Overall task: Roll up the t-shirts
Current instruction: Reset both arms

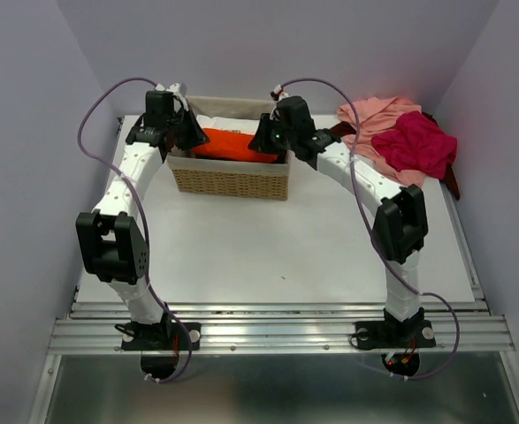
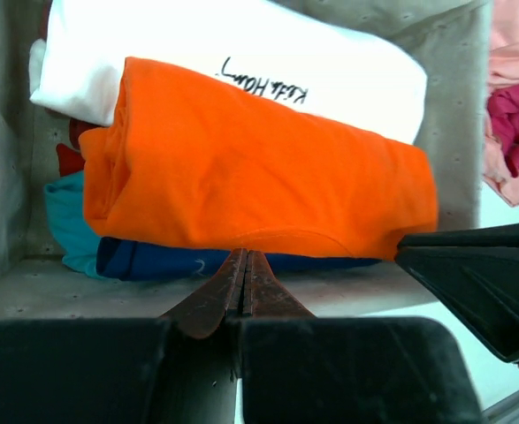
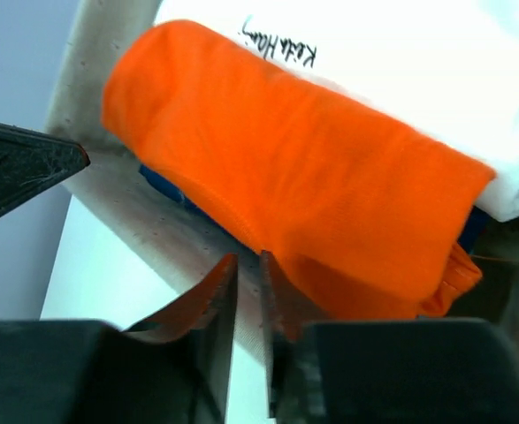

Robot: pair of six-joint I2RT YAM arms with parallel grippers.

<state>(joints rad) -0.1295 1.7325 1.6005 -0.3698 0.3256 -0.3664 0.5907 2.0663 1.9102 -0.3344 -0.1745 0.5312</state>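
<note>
At the far side of the table (image 1: 268, 256) stands a woven basket (image 1: 231, 181) with a soft cloth lining inside. The orange t-shirt (image 1: 232, 144) lies in it, rolled up into a fat roll and sitting on top of the other clothes. It goes from one end of the basket to the other.

Right behind the orange roll is a folded white shirt (image 2: 241, 62) with black writing on it. Under the roll I can see a dark blue cloth (image 2: 153, 261), and a teal one (image 2: 64, 221) pokes out beside that. A little bit of red cloth (image 2: 67, 161) shows at the same end.

The left fingers (image 1: 193, 132) are at the left end of the basket. They are pressed together and hold nothing, with their tips just in front of the orange roll. The right fingers (image 1: 261, 141) are at the right end of the basket. They are very close together with only a thin slit between them, and nothing is in it. Their tips are just beside the roll, by the basket's edge.

Over at the far right corner of the table there is a loose heap. A pink t-shirt (image 1: 378, 113) lies at the bottom, a magenta t-shirt (image 1: 415, 144) is bunched on top, and a dark maroon t-shirt (image 1: 451, 181) peeks out at the edge
</note>
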